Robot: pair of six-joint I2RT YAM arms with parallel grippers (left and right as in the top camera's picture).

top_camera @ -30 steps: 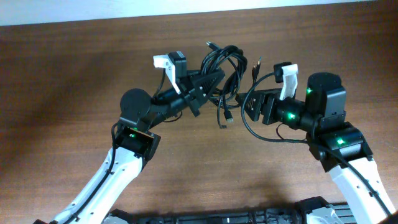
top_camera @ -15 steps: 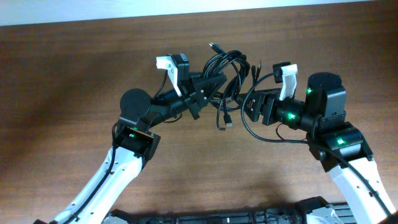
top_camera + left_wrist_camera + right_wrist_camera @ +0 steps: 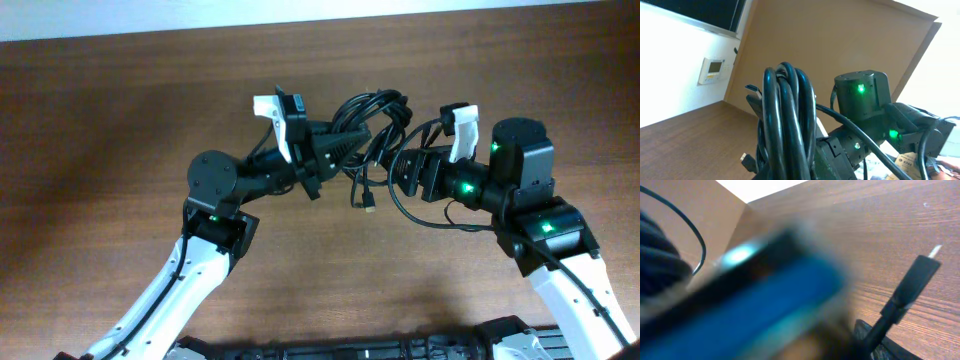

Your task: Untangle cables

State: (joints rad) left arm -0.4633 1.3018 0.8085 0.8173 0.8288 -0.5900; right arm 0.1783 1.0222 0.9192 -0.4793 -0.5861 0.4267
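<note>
Left gripper (image 3: 346, 135) clamped on the cables (image 3: 378, 106); bundle has shifted slightly nearer above the bench (image 3: 100, 120), beside the right gripper (image 3: 405, 170), whose grip is unclear. Tangle not yet separated.

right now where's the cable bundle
Overhead view: the cables sit bunched near the far centre of the table, gripped by the left fingers.
</note>
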